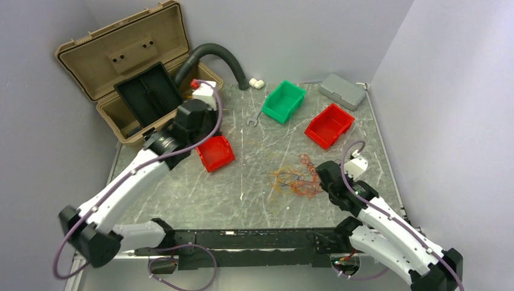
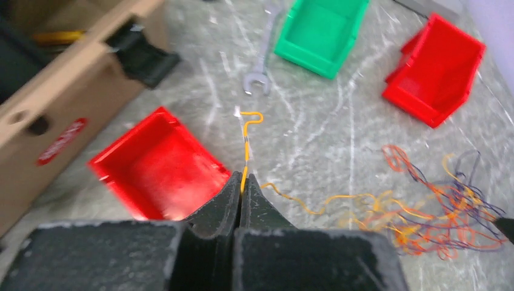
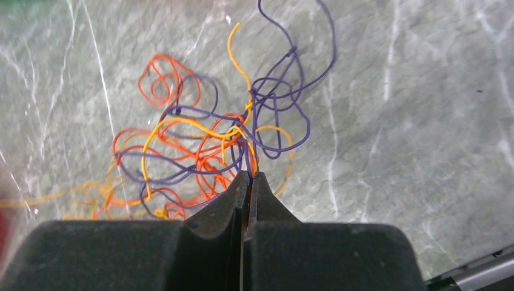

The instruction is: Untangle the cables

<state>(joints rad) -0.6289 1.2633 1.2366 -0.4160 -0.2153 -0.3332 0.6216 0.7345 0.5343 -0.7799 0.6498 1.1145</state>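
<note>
While you split the cables, left claw: shut on one yellow strand, 10 o'clock, to draw it free.
Right claw: clamps the cables' 3 o'clock edge, likely anchoring.

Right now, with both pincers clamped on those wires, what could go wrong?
The left pincer holds one thin yellow wire; a hard tug might let it slip out. The right pincer seems to pinch several strands of the tangle at once, so pulling apart could tighten knots or drag the whole clump.
</note>
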